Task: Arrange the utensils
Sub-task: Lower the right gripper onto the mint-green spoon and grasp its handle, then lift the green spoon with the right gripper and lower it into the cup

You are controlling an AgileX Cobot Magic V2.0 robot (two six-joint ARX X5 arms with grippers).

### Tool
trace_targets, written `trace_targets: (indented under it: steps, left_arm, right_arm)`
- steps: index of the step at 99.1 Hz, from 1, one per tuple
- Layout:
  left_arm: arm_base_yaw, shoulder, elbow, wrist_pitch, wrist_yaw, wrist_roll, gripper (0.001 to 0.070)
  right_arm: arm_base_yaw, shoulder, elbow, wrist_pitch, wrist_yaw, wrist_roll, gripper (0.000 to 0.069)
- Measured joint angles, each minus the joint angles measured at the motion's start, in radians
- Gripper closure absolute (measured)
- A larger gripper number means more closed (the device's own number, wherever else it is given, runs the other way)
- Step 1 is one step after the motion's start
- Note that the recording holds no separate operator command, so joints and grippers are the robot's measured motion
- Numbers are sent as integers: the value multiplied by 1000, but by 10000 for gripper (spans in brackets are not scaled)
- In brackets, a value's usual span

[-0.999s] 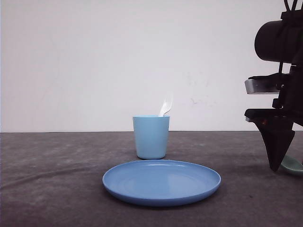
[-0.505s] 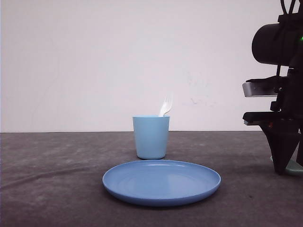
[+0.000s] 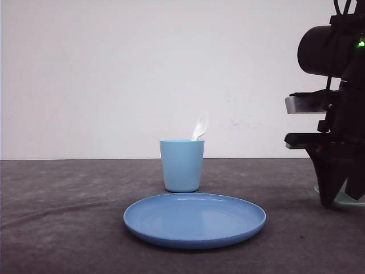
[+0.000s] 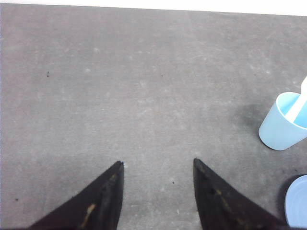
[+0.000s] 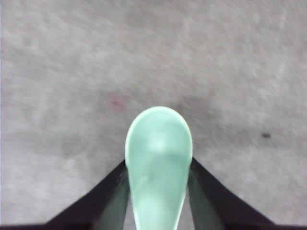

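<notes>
A pale mint-green spoon (image 5: pixel 158 143) sits between the fingers of my right gripper (image 5: pixel 158 162), which is shut on it, bowl pointing away from the wrist. From the front, that gripper (image 3: pixel 335 201) hangs low over the table at the far right, with a bit of the spoon (image 3: pixel 345 198) showing beside its fingertips. The white fork (image 3: pixel 200 127) stands tines-up in the light blue cup (image 3: pixel 182 165) at the centre. My left gripper (image 4: pixel 158 164) is open over bare table, with the cup (image 4: pixel 283 127) and the fork's handle (image 4: pixel 300 103) off to one side.
A round blue plate (image 3: pixel 195 220) lies in front of the cup, and its rim (image 4: pixel 297 208) shows in the left wrist view. The dark grey tabletop (image 3: pixel 68 217) stretches left of the plate. A white wall stands behind.
My right gripper has shifted to the left, toward the plate, carrying the spoon along. The cup, fork and plate have not moved.
</notes>
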State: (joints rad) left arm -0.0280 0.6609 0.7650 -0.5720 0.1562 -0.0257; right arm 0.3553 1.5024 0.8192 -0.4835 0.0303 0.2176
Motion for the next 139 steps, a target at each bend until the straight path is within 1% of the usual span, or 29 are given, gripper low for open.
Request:
trace_targets:
  steps: [23,34,42,58,75,90,103,122,139]
  left_arm:
    - [0,0,0,0,0,0,440]
    - [0,0,0,0,0,0,440]
    - [0,0,0,1,0,0,440]
    - [0,0,0,2,0,0,440]
    - [0,0,0,5,0,-3,440]
    - [0,0,0,6,0,-4,440]
    - [0,0,0,6,1,-5,440]
    - [0,0,0,6,1,-5,440]
    - [0,0,0,6,1,-5,440]
  right_arm:
    - [46,-82,7,45,-5,0,508]
    - [72,-113,45,56,-8,-3,508]
    - [98,-140,82,94,-18,-13,508]
    - [156,-150,145,245,-32,-49,508]
    - [213,-149,147,433,-39,-89,508]
    - [246,-137,147,619,-66,-116,508]
    - [264,-95,147,762,-104,-134,508]
    - [277,-15,147,909,-114,-183,508]
    - [278,48,154,966,-140,-220,508]
